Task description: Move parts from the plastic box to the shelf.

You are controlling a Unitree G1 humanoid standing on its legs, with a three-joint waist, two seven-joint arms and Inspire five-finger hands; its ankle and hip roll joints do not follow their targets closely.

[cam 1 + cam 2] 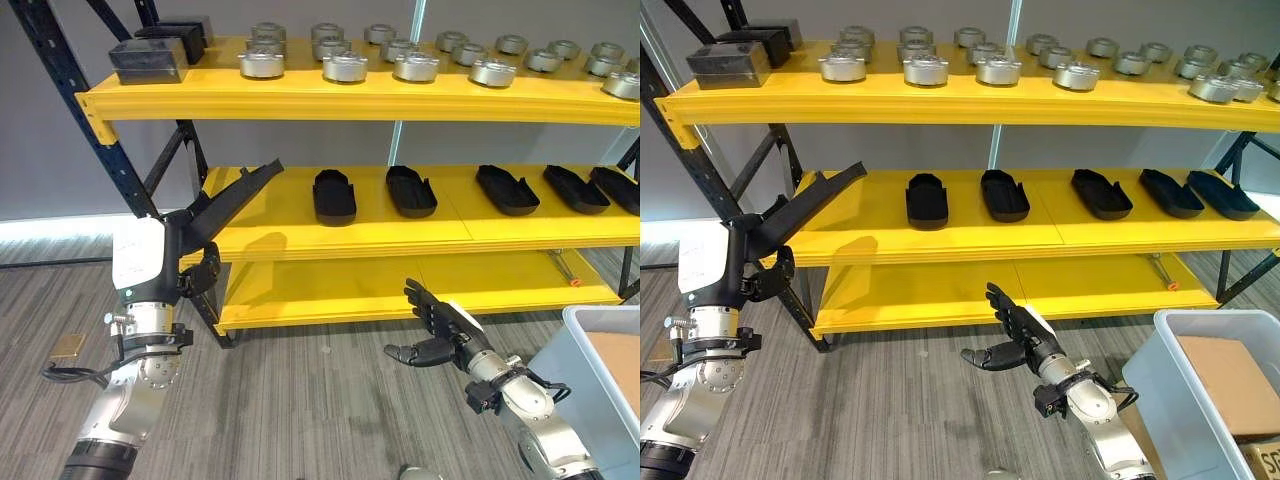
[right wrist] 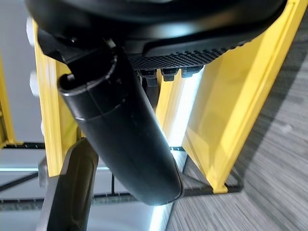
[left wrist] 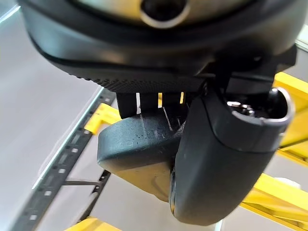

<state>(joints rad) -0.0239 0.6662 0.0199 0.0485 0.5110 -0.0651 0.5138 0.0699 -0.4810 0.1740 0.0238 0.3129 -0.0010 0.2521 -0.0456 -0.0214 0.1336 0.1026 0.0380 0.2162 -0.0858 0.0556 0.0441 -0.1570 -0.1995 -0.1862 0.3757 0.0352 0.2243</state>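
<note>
A yellow shelf [image 1: 330, 105] on dark blue uprights spans the scene with three levels. Its top level carries rows of round silver metal parts [image 1: 345, 67] and, at the robot's left end, three dark rectangular blocks [image 1: 148, 60]; its middle level carries a row of black elongated parts [image 1: 334, 194] lying flat and spaced apart. The plastic box [image 1: 1185, 400], pale grey, stands on the carpeted floor [image 1: 300, 400] at the robot's lower right, with brown cardboard [image 1: 1230, 375] lying inside it. The left arm rises from the lower left, its forearm upright, and the left hand [image 1: 190, 240] is raised to the height of the middle level, fingers and thumb curled round a long black part [image 1: 240, 190] that slants up and away toward the left end of that level, its tip over the level's front edge; the left wrist view shows the thumb pressed against the part's rounded dark body. The right arm comes in from the lower right, just beside the box, and the right hand [image 1: 1015, 330] hangs low in front of the bottom level, fingers spread and fairly straight, thumb out to the side, holding nothing. A small tan object [image 1: 68, 346] lies on the floor at far left.
</note>
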